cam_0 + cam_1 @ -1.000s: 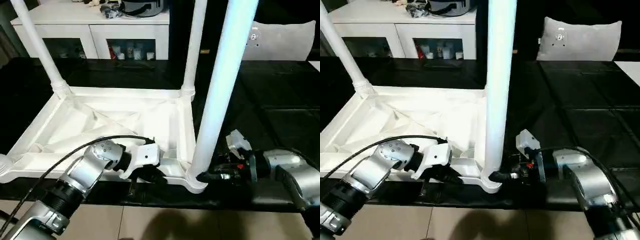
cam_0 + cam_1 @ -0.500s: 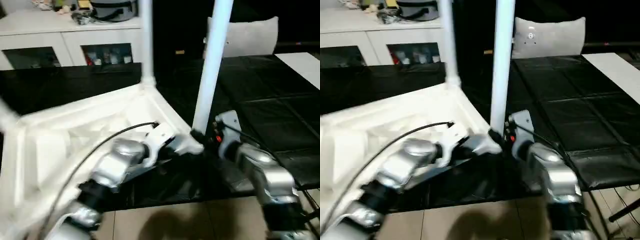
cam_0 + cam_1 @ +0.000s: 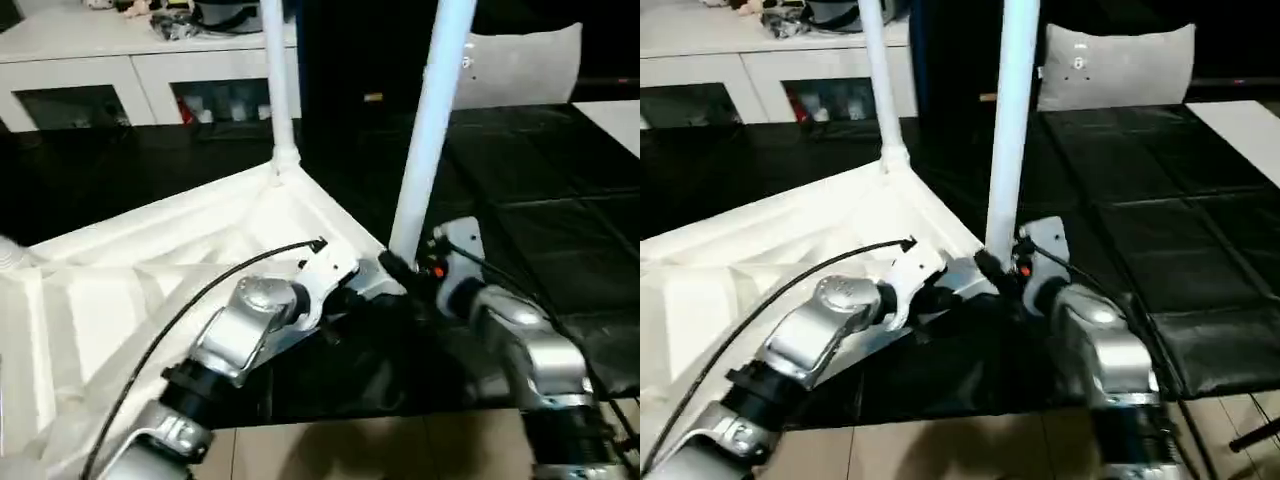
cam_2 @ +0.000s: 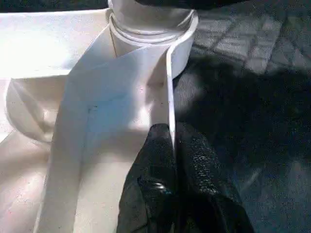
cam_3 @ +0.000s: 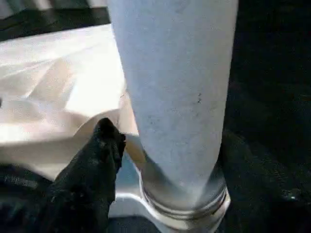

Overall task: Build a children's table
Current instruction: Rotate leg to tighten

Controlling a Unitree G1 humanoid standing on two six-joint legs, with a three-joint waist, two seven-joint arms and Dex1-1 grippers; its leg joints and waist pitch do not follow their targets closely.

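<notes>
While the tabletop (image 3: 150, 290) lies upside down on the dark surface (image 3: 560, 200) with its ribbed underside up, we hold it at its near corner. Our left gripper (image 4: 174, 145) is clamped on the tabletop's thin rim, one black finger (image 4: 155, 160) on each side of the wall, just beside the corner socket (image 4: 150, 34). A leg (image 3: 432, 130) stands upright in that socket, and our right gripper (image 3: 395, 268) sits at its base; in the right wrist view one black finger (image 5: 104, 145) rests against the foot of the leg, but the gripper is not closed on it. A second leg (image 3: 278, 80) stands in the far corner. Behind are a white cabinet (image 3: 130, 60) and a grey pillow (image 3: 525, 65).
</notes>
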